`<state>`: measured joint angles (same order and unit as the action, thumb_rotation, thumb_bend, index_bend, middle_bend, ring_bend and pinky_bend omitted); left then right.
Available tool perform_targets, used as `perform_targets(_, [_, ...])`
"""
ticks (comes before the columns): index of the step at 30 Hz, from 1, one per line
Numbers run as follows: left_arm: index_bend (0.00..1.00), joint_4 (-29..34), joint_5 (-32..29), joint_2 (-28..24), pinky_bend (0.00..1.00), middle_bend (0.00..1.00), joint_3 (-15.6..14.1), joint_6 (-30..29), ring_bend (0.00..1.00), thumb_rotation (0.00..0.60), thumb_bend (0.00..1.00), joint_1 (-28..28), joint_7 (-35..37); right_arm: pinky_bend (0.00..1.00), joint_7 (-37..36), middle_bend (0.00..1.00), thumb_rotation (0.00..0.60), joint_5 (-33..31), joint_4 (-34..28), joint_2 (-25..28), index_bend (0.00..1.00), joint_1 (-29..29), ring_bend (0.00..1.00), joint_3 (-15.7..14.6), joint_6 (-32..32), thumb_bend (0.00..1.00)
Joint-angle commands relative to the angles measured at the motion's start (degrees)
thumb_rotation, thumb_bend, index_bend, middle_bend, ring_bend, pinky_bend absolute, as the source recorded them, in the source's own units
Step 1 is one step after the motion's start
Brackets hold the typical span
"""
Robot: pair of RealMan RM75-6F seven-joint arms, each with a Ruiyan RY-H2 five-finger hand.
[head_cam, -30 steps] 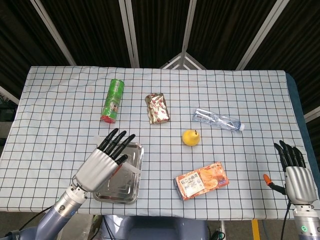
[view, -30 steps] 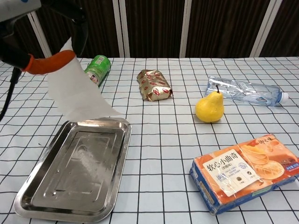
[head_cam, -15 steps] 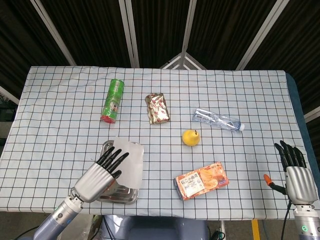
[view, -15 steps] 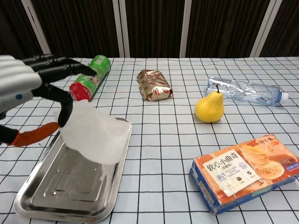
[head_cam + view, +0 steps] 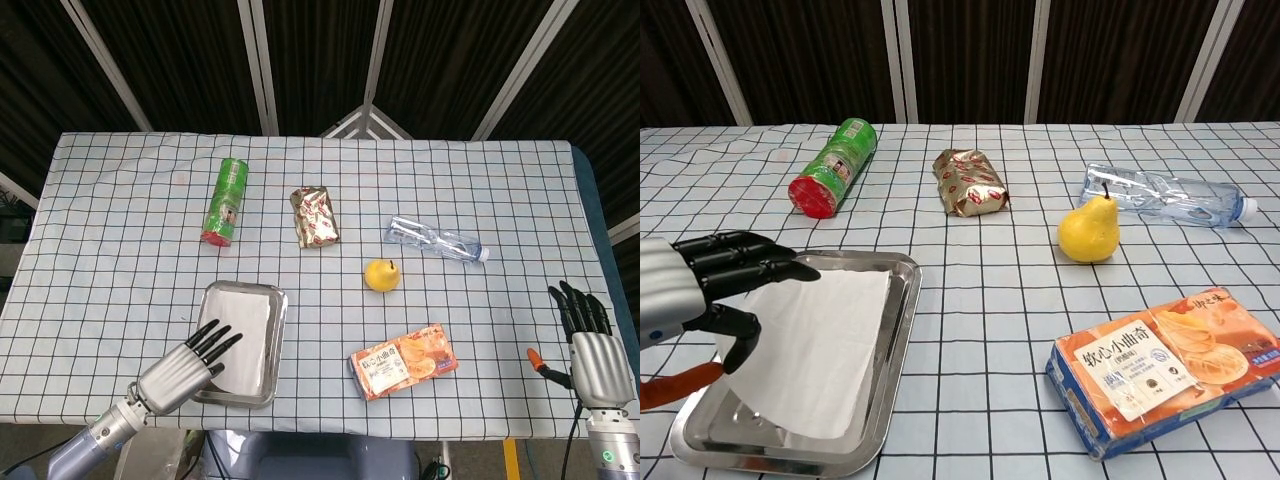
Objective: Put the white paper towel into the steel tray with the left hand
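Note:
The white paper towel (image 5: 247,320) (image 5: 815,345) lies partly inside the steel tray (image 5: 281,303) (image 5: 906,296) at the table's front left. My left hand (image 5: 185,365) (image 5: 700,292) hovers at the tray's near left corner. Its thumb and index finger pinch the towel's left edge. My right hand (image 5: 590,345) shows only in the head view, far off at the table's right edge, fingers straight and empty.
A green can (image 5: 226,200) (image 5: 832,165) lies behind the tray. Further right are a foil snack packet (image 5: 314,216) (image 5: 970,180), a pear (image 5: 381,274) (image 5: 1088,230), a plastic bottle (image 5: 435,239) (image 5: 1165,195) and an orange biscuit pack (image 5: 403,361) (image 5: 1165,365).
The left hand lowered the towel from above the tray's far edge into the tray and drew it back toward me, still holding it. The right hand stayed still.

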<state>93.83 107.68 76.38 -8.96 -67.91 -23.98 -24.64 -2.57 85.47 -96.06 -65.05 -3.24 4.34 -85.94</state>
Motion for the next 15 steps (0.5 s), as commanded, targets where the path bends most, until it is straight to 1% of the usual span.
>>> perform_targets(1, [0.6, -0.12, -0.17, -0.15, 0.0, 0.04, -0.15, 0.56, 0.0, 0.6, 0.52, -0.11, -0.34, 0.0, -0.12, 0.0, 0.6, 0.1, 0.03, 0.05, 0.0, -0.01, 0.0, -0.01, -0.03, 0.31])
perform_targets(5, [0.57, 0.16, -0.4, -0.37, 0.0, 0.03, -0.36, 0.62, 0.0, 0.6, 0.52, 0.24, -1.13, 0.0, -0.24, 0.0, 0.6, 0.14, 0.05, 0.1, 0.0, -0.01, 0.0, 0.0, -0.05, 0.31])
perform_targets(6, [0.54, 0.33, -0.55, -0.53, 0.0, 0.02, -0.44, 0.69, 0.0, 0.6, 0.51, 0.35, -1.31, 0.0, -0.25, 0.0, 0.6, 0.17, 0.04, 0.1, 0.0, 0.01, 0.0, -0.01, -0.08, 0.31])
perform_targets(11, [0.33, 1.3, -1.16, -2.52, 0.0, 0.0, -0.95, 0.93, 0.0, 0.6, 0.41, 0.67, -1.69, 0.0, -0.33, 0.0, 0.6, 0.26, 0.02, 0.12, 0.0, 0.09, 0.0, -0.05, -0.24, 0.31])
perform_targets(15, [0.11, 1.52, -1.64, -4.18, 0.0, 0.0, -1.33, 0.45, 0.0, 0.6, 0.34, 1.23, -1.61, 0.0, -0.32, 0.0, 0.6, 0.14, 0.03, 0.13, 0.0, 0.06, 0.0, -0.05, -0.09, 0.31])
